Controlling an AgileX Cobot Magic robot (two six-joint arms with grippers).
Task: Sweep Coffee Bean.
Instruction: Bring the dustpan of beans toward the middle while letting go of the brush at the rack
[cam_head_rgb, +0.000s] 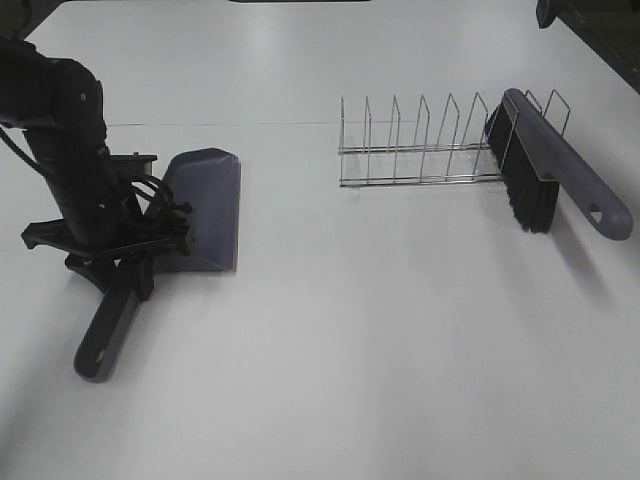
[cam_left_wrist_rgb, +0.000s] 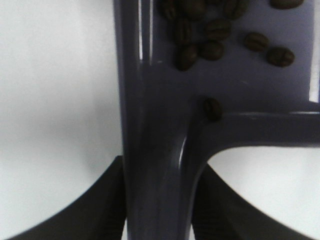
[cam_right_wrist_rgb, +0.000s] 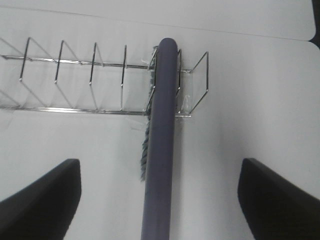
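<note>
The purple dustpan (cam_head_rgb: 205, 205) lies at the left of the table, its handle (cam_head_rgb: 103, 338) pointing toward the front. My left gripper (cam_head_rgb: 120, 255) is shut on that handle, which passes between the fingers in the left wrist view (cam_left_wrist_rgb: 157, 215). Several dark coffee beans (cam_left_wrist_rgb: 210, 35) lie inside the pan (cam_left_wrist_rgb: 280, 100), one at its back wall. They do not show in the high view. The purple brush (cam_head_rgb: 550, 170) with black bristles leans in the wire rack (cam_head_rgb: 420, 150). My right gripper (cam_right_wrist_rgb: 160, 200) is open, its fingers high above and away from the brush.
The wire rack (cam_right_wrist_rgb: 75, 80) stands at the back right with several empty slots. A dark part of the right arm (cam_head_rgb: 590, 25) shows at the top right corner. A thin seam crosses the white table (cam_head_rgb: 350, 350) at the back.
</note>
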